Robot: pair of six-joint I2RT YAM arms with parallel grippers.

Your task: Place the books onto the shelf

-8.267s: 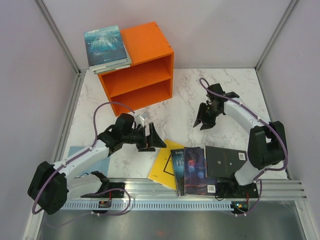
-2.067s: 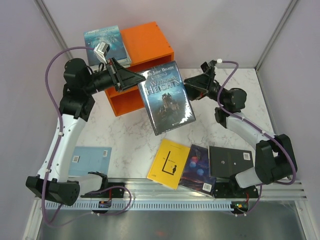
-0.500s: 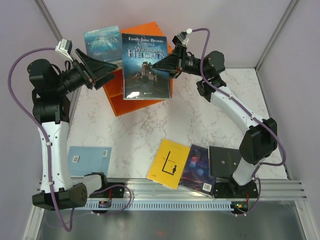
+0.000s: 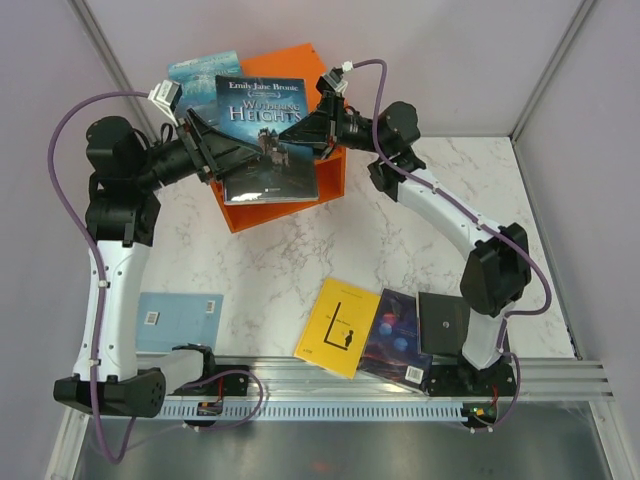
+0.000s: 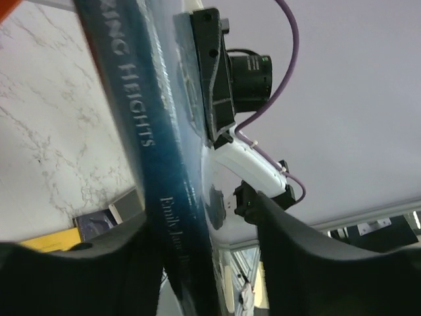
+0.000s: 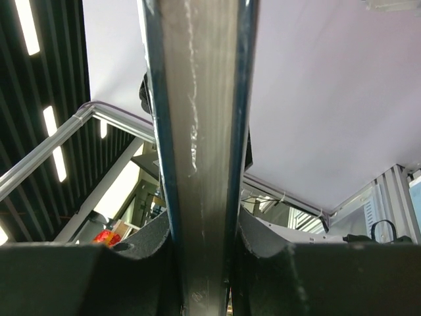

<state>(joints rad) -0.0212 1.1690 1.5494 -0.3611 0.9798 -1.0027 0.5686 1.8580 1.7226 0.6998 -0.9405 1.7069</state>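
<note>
A dark blue book, "Wuthering Heights" (image 4: pixel 262 135), hangs in the air over the front of the orange shelf (image 4: pixel 334 172). My right gripper (image 4: pixel 306 124) is shut on its right edge, and both pads press the book's page edge (image 6: pixel 197 131) in the right wrist view. My left gripper (image 4: pixel 222 152) straddles the book's left side. The spine (image 5: pixel 141 131) lies against one finger, while a gap shows at the other finger (image 5: pixel 289 230). A teal book (image 4: pixel 195 72) lies on top of the shelf.
On the table lie a light blue book (image 4: pixel 180 320) at the near left, and a yellow book (image 4: pixel 338 327), a dark purple book (image 4: pixel 395 335) and a black book (image 4: pixel 445 325) near the front edge. Grey walls close in at the back and sides.
The right arm carried the blue book left and well back. The left gripper came in onto the book's left side, and its jaws have narrowed around the spine.
</note>
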